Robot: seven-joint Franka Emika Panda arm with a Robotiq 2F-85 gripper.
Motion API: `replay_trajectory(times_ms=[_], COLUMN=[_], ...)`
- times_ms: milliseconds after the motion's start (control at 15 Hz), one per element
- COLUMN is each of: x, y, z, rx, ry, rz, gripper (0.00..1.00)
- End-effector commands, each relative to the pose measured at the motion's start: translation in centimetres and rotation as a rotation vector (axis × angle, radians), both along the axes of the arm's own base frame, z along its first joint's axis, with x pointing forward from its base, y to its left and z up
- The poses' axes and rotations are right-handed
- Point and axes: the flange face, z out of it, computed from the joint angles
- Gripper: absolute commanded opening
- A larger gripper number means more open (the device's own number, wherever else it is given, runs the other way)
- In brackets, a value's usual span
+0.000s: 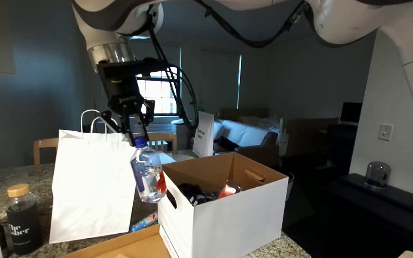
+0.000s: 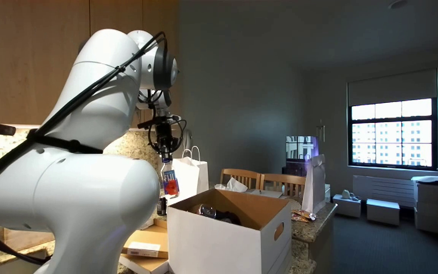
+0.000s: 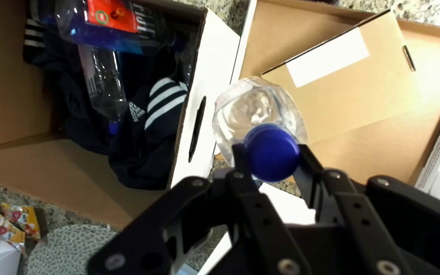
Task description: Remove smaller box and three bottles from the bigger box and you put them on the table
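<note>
Jaws nearly closed, clenched on blue cap [image 3: 271,152] of clear bottle [image 1: 151,175]. Bottle hangs slightly tilted in air outside white box [image 1: 240,218], just beside handle-hole wall; red patch on label. At least two more bottles [image 3: 105,82] lie inside box, which stands by counter [image 1: 281,247] edge. Arm [image 2: 101,182] bent, jaws aimed down at slant.

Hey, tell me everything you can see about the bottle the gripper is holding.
The bottle is clear and plastic-looking, with a blue cap and a blue label reading FIJI above a red shape. It hangs tilted, cap up, pinched at the cap by the gripper. It is outside the white box, beside a wall with a handle slot; whether they touch, I can't tell.
</note>
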Motion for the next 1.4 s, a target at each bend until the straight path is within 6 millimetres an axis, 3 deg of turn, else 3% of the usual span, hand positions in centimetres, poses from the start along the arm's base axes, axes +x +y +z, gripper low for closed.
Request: replay_trajectory(times_ms=[0,267,667,1000,1333], x=[1.3,2.9,6.6,9.2,10.5], y=[1.6,2.4,1.1,-1.6,-3.4], z=[-0.9,-3.7,-9.6,-14.5,-17.2], rx=[0.036,0.112,0.206,0.289,0.308], ry=[-0.047,-0.070,-0.009,0.135,0.213], rz=[0.082,0.128,0.152,0.186,0.188], gripper=[0.14,0.13,0.13,0.13,0.13])
